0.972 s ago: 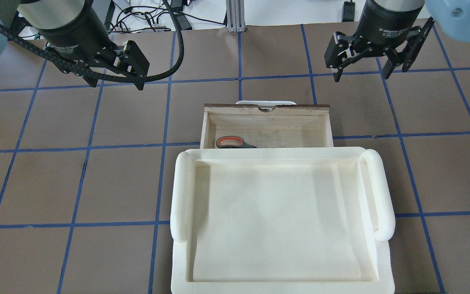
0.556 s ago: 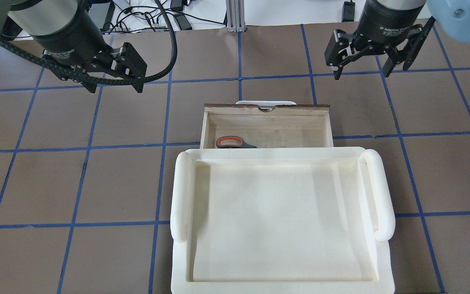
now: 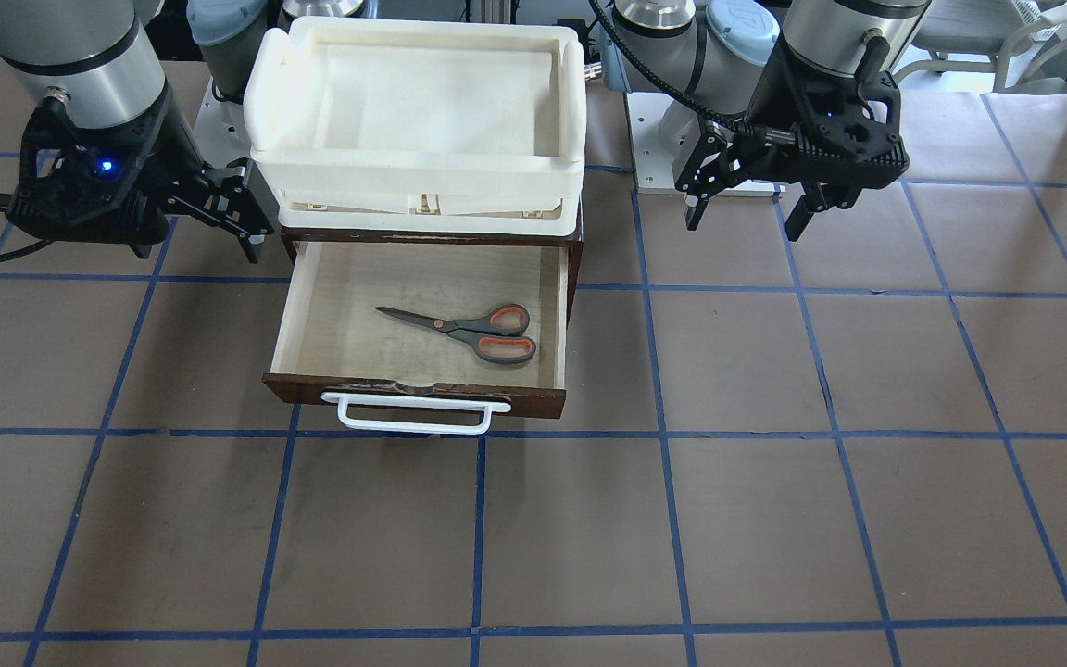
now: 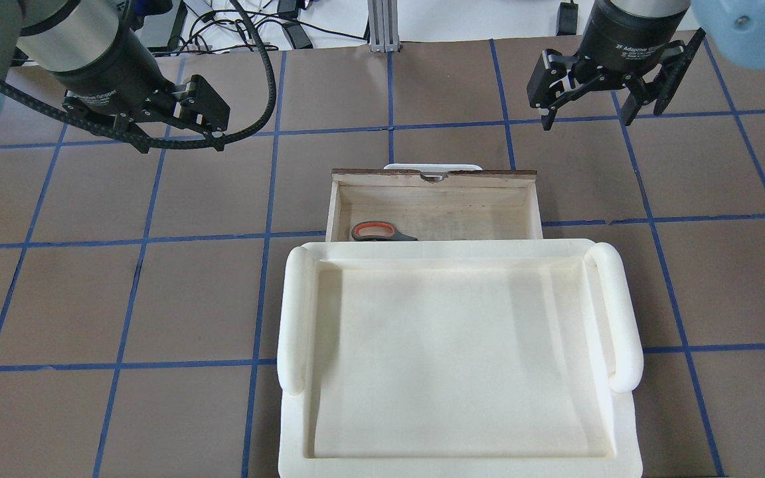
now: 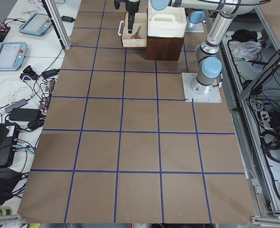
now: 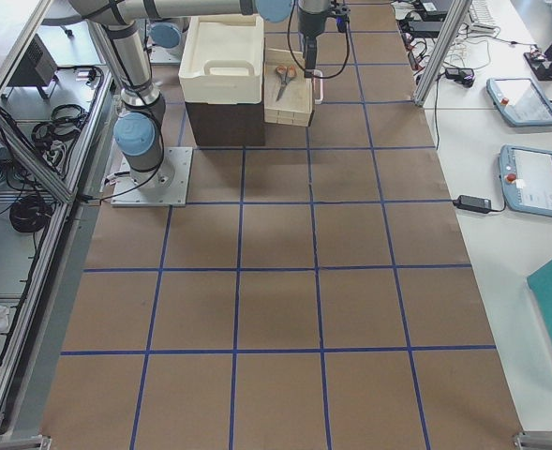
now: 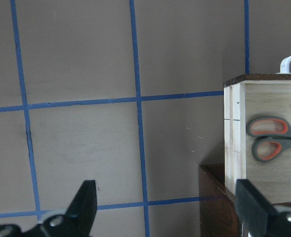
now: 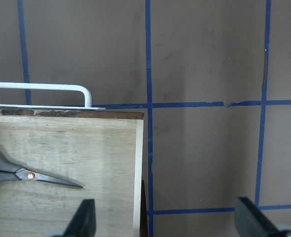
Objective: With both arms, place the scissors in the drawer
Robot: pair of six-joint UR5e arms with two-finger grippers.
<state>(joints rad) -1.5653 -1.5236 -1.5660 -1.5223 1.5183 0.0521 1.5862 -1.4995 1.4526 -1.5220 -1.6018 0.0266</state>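
The scissors (image 3: pixel 473 332), with grey handles and orange-red inner loops, lie flat in the open drawer (image 3: pixel 302 306), handles towards my left arm's side. In the overhead view only their handles (image 4: pixel 379 232) show past the tray's edge. The drawer's white bar handle (image 3: pixel 413 421) faces away from me. My left gripper (image 4: pixel 180 139) (image 3: pixel 745 222) is open and empty, above the table beside the drawer. My right gripper (image 4: pixel 585 123) (image 3: pixel 251 222) is open and empty, close to the drawer's other side. The left wrist view shows the scissors (image 7: pixel 271 138); the right wrist view shows their blades (image 8: pixel 31 175).
A cream-white plastic tray (image 4: pixel 296 312) sits on the dark cabinet (image 3: pixel 575 241) above the drawer. The brown table (image 4: pixel 157 299) carries a blue tape grid. Cables (image 4: pixel 250 33) lie beyond its far edge.
My left gripper has moved left, away from the drawer. My right gripper has shifted only slightly. The scissors and drawer have not moved.
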